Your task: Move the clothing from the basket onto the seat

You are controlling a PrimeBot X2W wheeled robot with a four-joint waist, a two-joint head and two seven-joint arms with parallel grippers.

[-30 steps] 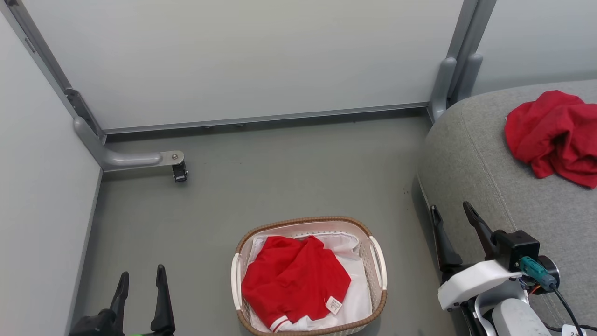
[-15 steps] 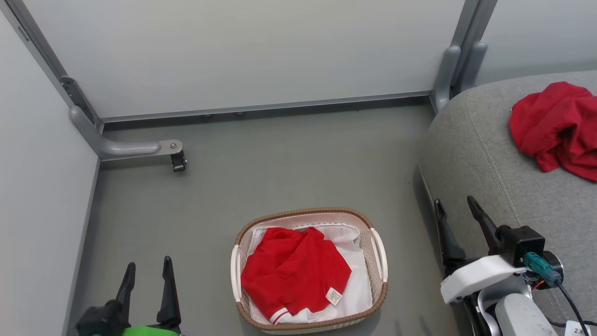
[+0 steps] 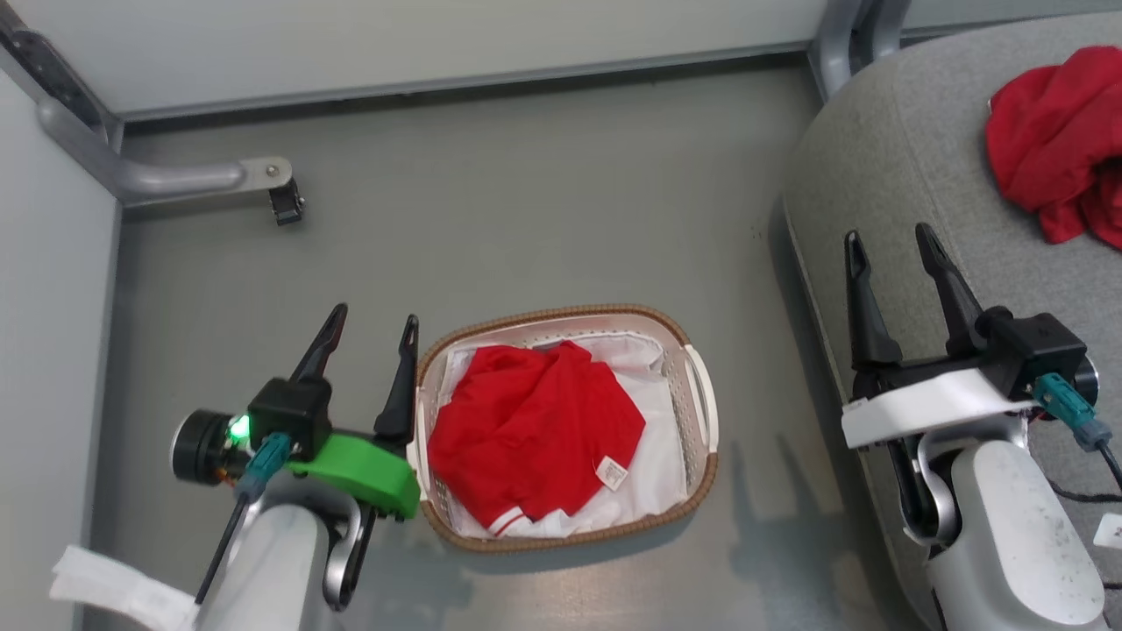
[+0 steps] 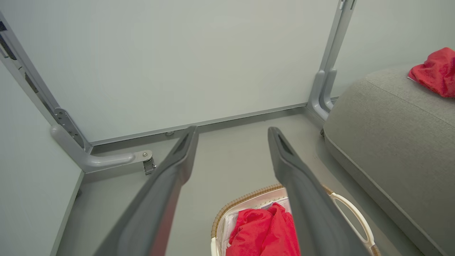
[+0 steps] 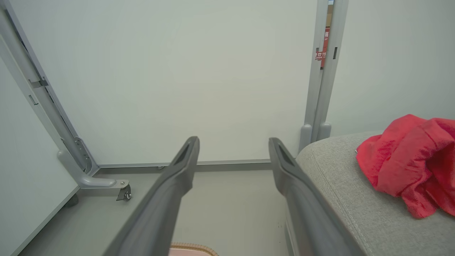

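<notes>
red shirt point(image 3: 535, 429) in the basket point(image 3: 614, 312) on a white liner point(image 3: 659, 473), another red top point(image 3: 1047, 131) up on the seat point(image 3: 912, 158), left gripper point(image 3: 375, 314) beside the basket, jaws spread and empty, right gripper point(image 3: 887, 232) by the seat edge, jaws spread too

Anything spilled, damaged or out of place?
Nothing stands out. The basket sits upright on the floor, red garment inside on the white liner, second garment crumpled on the seat. The left gripper and right gripper are open, empty.

The basket point(image 3: 570, 310) and the seat point(image 3: 903, 175) rest on grey floor point(image 3: 526, 202).
</notes>
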